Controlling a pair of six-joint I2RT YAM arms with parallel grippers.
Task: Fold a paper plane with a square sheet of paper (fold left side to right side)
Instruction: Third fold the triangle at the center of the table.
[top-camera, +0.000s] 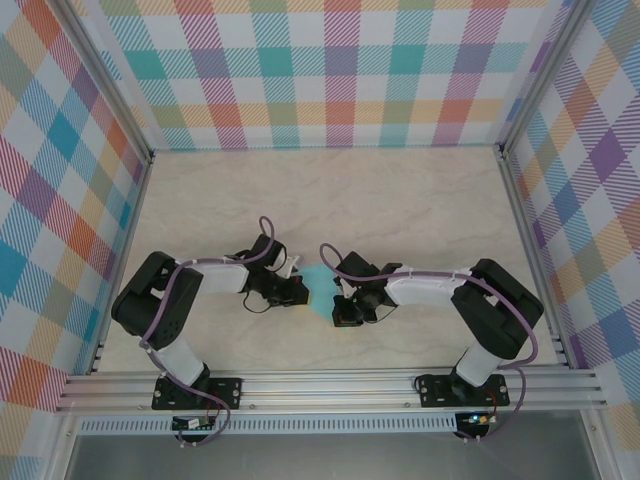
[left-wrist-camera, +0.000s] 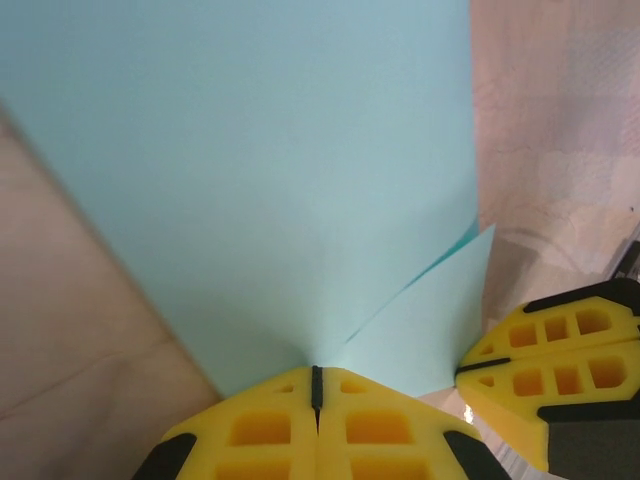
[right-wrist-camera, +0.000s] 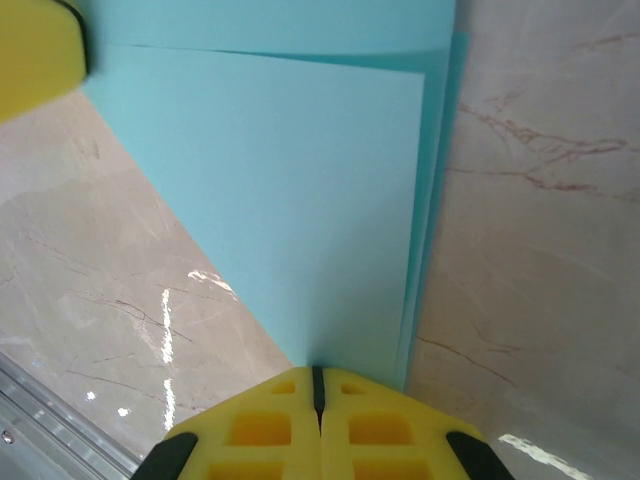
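The light-turquoise sheet of paper (top-camera: 320, 283) lies on the marble table between my two grippers, with folded layers along one edge (right-wrist-camera: 430, 200). My left gripper (top-camera: 292, 291) is shut, and its yellow tips (left-wrist-camera: 316, 372) meet the paper where a flap's edge (left-wrist-camera: 420, 285) runs in. My right gripper (top-camera: 343, 303) is also shut, its tips (right-wrist-camera: 318, 372) down on a narrowing part of the sheet (right-wrist-camera: 300, 180). Paper spreads under both fingers on either side of each seam. The right gripper's fingers (left-wrist-camera: 560, 370) touch the flap's corner.
Beige marble tabletop (top-camera: 330, 190) stretches behind the arms. Plaid walls (top-camera: 330, 70) close in the back and both sides. An aluminium rail (top-camera: 330, 385) runs along the near edge, and its corner shows in the right wrist view (right-wrist-camera: 40, 440).
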